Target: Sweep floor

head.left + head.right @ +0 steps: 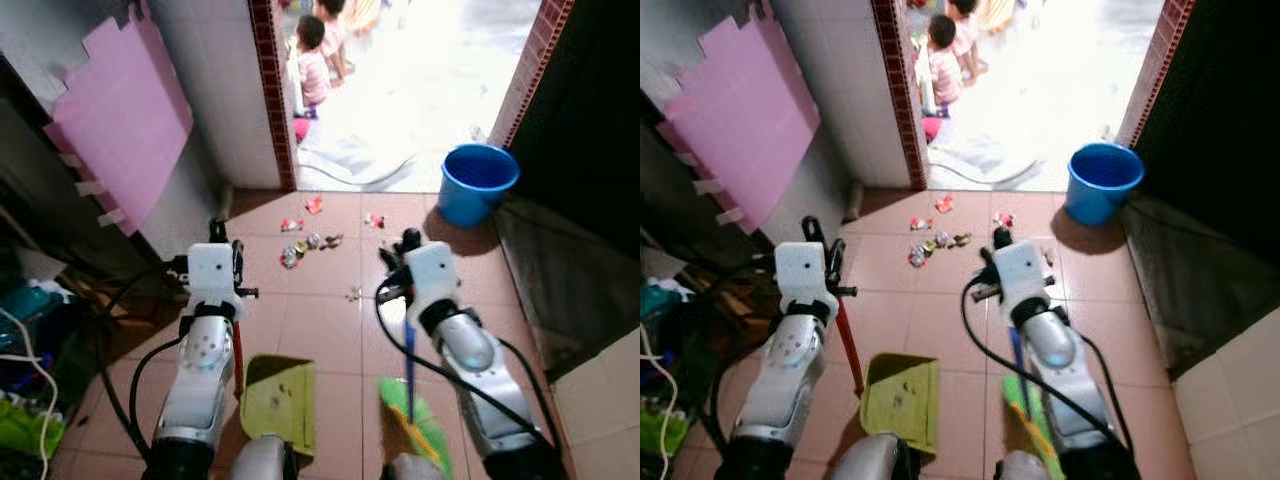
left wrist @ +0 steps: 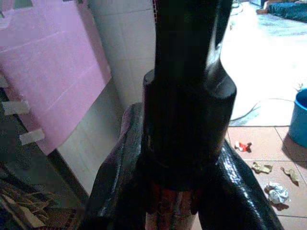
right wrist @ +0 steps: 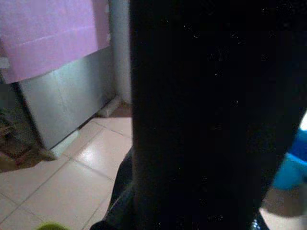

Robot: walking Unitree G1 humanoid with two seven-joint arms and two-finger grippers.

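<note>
My left gripper point(image 1: 222, 240) is shut on the red handle point(image 1: 238, 355) of a green dustpan point(image 1: 280, 400), whose pan rests on the tiles close in front of me. In the left wrist view the black fingers point(image 2: 115, 187) clasp the handle's dark upper end. My right gripper point(image 1: 400, 250) is shut on the blue handle point(image 1: 409, 360) of a green broom point(image 1: 420, 425), bristles down by my feet. Scattered litter point(image 1: 310, 240), wrappers and crumpled paper, lies on the pink tiled floor point(image 1: 320, 320) ahead of both grippers, before the doorway.
A blue bucket point(image 1: 478, 180) stands at the right of the bright doorway. Two small persons point(image 1: 312, 60) are outside beyond it. A pink board point(image 1: 120, 130) leans on the left wall, with cables and clutter point(image 1: 20, 350) below it. A dark wall bounds the right side.
</note>
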